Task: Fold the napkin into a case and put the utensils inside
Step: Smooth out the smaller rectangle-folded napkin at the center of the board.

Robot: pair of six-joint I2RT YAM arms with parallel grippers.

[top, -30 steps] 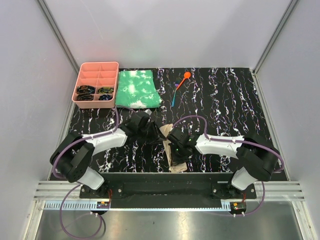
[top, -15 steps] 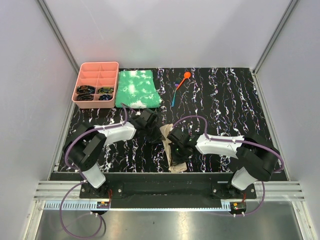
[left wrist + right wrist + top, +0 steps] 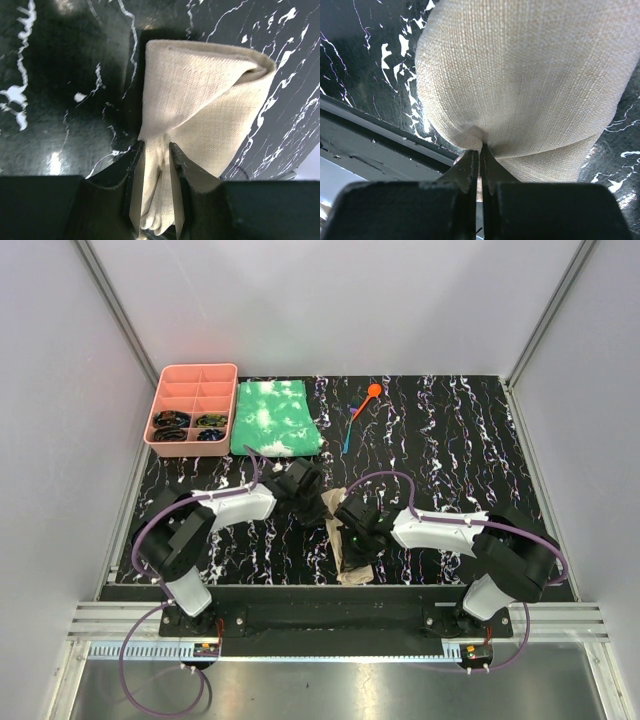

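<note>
The tan napkin (image 3: 356,567) lies partly folded near the table's front edge, between my two grippers. In the left wrist view the napkin (image 3: 200,95) is bunched between the jaws, and my left gripper (image 3: 156,150) is shut on that fold. My right gripper (image 3: 480,150) is shut on a pinch of the napkin (image 3: 530,75), which bulges up in front of it. From above, the left gripper (image 3: 318,502) and right gripper (image 3: 348,530) sit close together over the cloth. The utensils, an orange spoon (image 3: 370,395) and a slim blue one (image 3: 347,435), lie at the back, apart from both grippers.
A green-and-white mottled cloth (image 3: 273,417) lies at the back left. Beside it stands a pink divided tray (image 3: 192,410) with small dark items in its front cells. The table's front edge runs just in front of the napkin.
My left arm swung in and its gripper moved right toward the napkin's far end, closing a little on the cloth. The right arm has stayed put.
</note>
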